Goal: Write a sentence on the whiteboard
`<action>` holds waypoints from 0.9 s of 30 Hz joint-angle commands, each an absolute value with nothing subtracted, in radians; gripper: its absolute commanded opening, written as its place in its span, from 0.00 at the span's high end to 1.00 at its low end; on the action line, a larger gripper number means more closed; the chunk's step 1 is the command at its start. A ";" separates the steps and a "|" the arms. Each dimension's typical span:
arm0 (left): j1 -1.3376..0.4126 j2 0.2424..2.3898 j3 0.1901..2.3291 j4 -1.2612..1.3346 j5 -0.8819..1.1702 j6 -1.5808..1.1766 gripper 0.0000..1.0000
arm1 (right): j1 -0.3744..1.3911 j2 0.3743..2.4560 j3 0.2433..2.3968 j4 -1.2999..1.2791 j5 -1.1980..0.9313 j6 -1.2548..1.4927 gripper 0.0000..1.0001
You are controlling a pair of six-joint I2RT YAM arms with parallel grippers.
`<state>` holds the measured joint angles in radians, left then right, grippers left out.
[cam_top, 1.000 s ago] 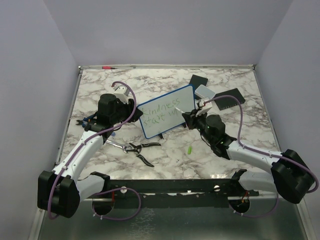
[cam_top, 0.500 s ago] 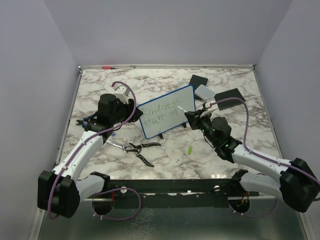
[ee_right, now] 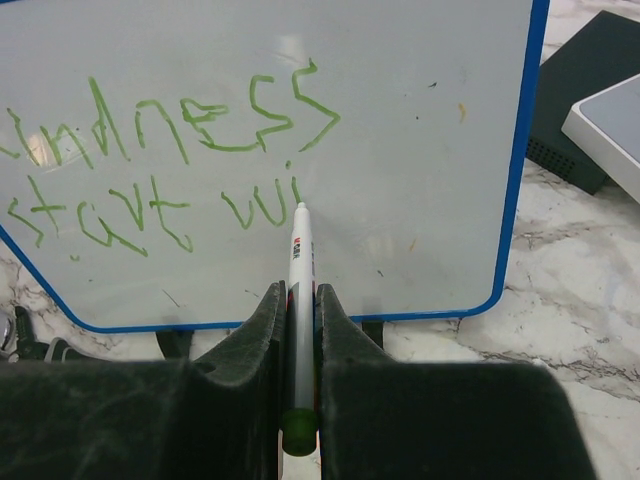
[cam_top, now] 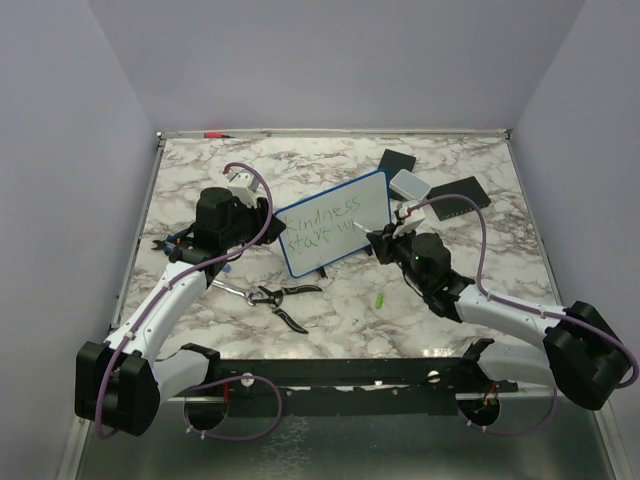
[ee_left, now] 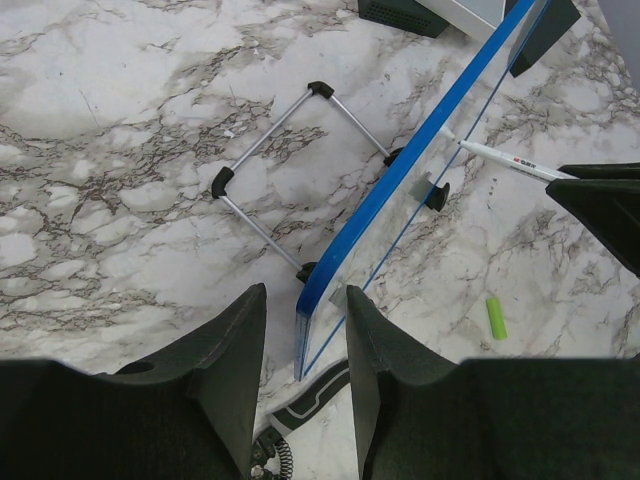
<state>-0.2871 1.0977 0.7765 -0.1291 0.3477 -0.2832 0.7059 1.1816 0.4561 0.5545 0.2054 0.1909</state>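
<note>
So, the whiteboard (cam_top: pixel 335 222) is propped up on its wire stand (ee_left: pixel 290 170) around the middle of the marble tabletop (cam_top: pixel 330 160), with its face toward the arms. The sentence (ee_right: pixel 170 160) is in green, in two lines: "kindness" on top, "start wi" underneath. The right jaws (ee_right: pixel 298 300) are clamped tight on a white marker (ee_right: pixel 297 260), and its tip sits against the board just right of that last "i". The left jaws (ee_left: pixel 305 300) are partway open and straddle the board's upper left corner. The blue frame sits between the fingers with a sliver of gap on each side. A green cap (ee_left: pixel 495 317) lies on the tabletop in front of the board, and pliers (cam_top: pixel 275 295) lie further left.
</note>
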 commanded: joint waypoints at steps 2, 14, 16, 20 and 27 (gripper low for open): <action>-0.278 1.081 0.767 -0.120 0.360 -0.275 0.62 | 0.709 1.211 0.469 0.575 0.230 0.184 0.99; -0.278 1.081 0.767 -0.118 0.358 -0.273 0.62 | 0.708 1.220 0.474 0.583 0.314 0.191 0.99; -0.278 1.081 0.767 -0.119 0.358 -0.274 0.62 | 0.708 1.216 0.473 0.580 0.333 0.194 0.99; -0.278 1.081 0.767 -0.119 0.357 -0.273 0.62 | 0.708 1.212 0.471 0.578 0.343 0.196 0.99; -0.278 1.080 0.767 -0.119 0.358 -0.273 0.62 | 0.708 1.170 0.453 0.607 0.256 0.173 0.99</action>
<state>-0.2867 1.0973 0.7765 -0.1291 0.3477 -0.2832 0.7063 1.2087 0.4561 0.5617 0.2886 0.1890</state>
